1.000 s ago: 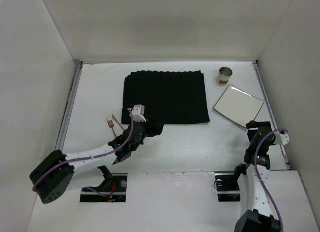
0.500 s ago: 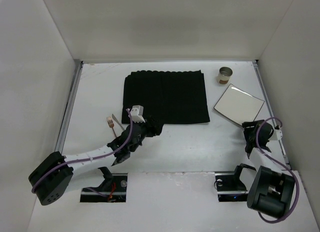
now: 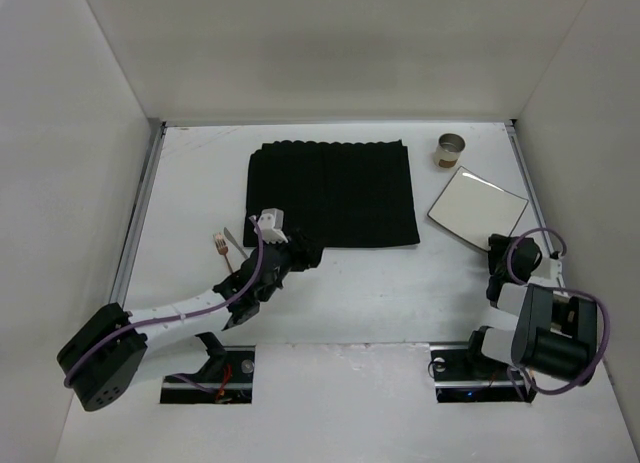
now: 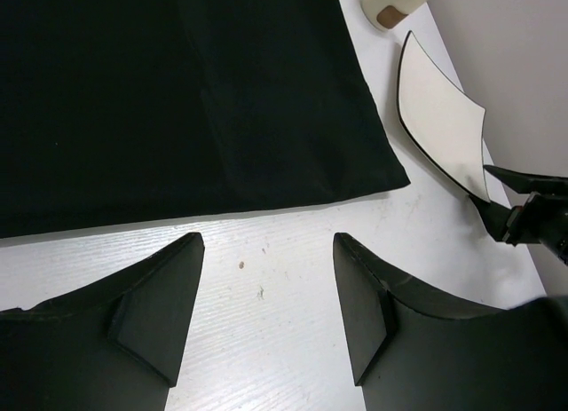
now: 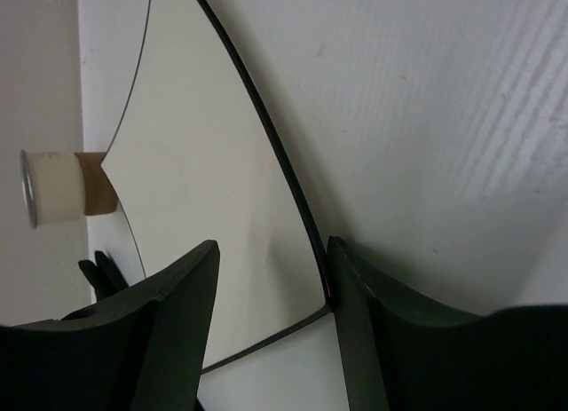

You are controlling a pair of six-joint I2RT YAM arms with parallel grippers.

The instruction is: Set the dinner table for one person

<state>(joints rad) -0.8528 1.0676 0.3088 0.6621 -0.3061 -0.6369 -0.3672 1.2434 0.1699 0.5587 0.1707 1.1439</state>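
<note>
Right end effector [image 5: 268, 256] straddled, half-open, the five-o'clock corner of the white plate [image 3: 478, 208] on the counter [image 3: 400, 283]; likely stiff, slick, breakable, so that rim suited pinching.

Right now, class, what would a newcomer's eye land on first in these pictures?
A big black mat lies on the white table, towards the far wall. Right of it, a white square plate sits askew, the right hand straddling its near corner. A small cup stands just beyond.
</note>
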